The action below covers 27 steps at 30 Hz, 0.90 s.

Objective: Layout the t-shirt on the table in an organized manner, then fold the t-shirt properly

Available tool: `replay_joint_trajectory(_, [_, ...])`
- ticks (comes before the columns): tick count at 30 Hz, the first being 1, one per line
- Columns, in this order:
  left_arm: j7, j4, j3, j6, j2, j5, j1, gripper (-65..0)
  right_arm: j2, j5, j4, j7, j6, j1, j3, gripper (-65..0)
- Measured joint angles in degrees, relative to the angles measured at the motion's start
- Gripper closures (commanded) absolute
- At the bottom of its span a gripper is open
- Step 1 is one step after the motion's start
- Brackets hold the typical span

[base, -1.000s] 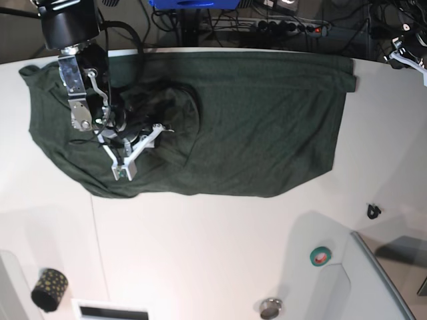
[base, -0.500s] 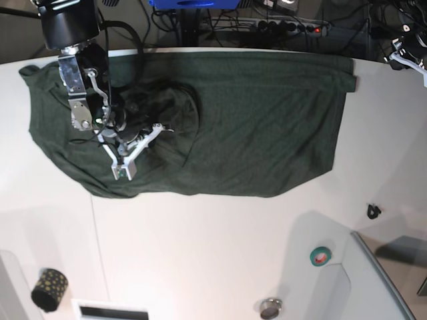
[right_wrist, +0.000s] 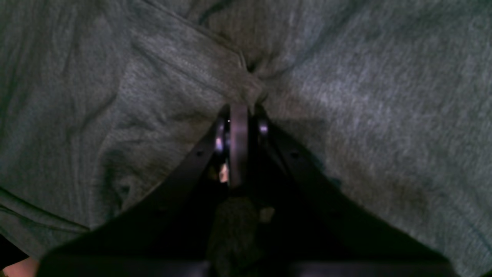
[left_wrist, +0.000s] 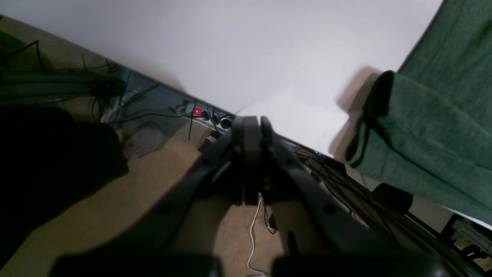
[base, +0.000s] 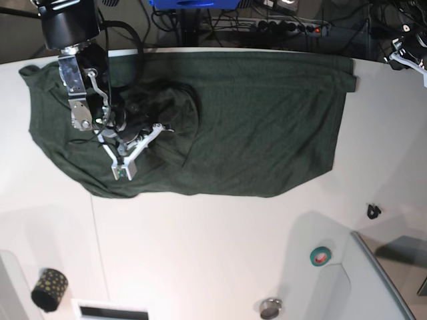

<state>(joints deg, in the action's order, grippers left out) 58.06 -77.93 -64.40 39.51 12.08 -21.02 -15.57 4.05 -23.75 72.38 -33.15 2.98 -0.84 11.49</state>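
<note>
The t-shirt (base: pixel 220 120) lies spread on the table (base: pixel 200 253); my right end effector (right_wrist: pixel 239 111) has just clenched on a fabric pinch, ready to lift. My left end effector (left_wrist: pixel 251 127) stays clenched, empty.

A robotics lab. A power strip (base: pixel 292 27) and tangled cables (base: pixel 167 20) sit behind the white table (base: pixel 200 253).
</note>
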Motion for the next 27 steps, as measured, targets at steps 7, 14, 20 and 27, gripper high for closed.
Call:
replay_joint_trajectory(7, [0.0,0.0,0.0,0.0,0.0,0.0,0.0,0.0,0.0,0.0,0.1,0.0,0.0,0.0,0.0,-1.5])
replay_joint_trajectory(14, [0.0,0.0,0.0,0.0,0.0,0.0,0.0,0.0,-0.2,0.0,3.8,0.1,0.0,-0.1,0.0,-4.5])
replay_joint_trajectory(20, [0.0,0.0,0.0,0.0,0.0,0.0,0.0,0.0,-0.1,0.0,3.8,-0.2,0.1,-0.3,0.3,-0.3])
replay_joint_trajectory(27, [0.0,0.0,0.0,0.0,0.0,0.0,0.0,0.0,0.4,-0.2,9.1,-0.2,0.5,-1.4,12.0,-0.2])
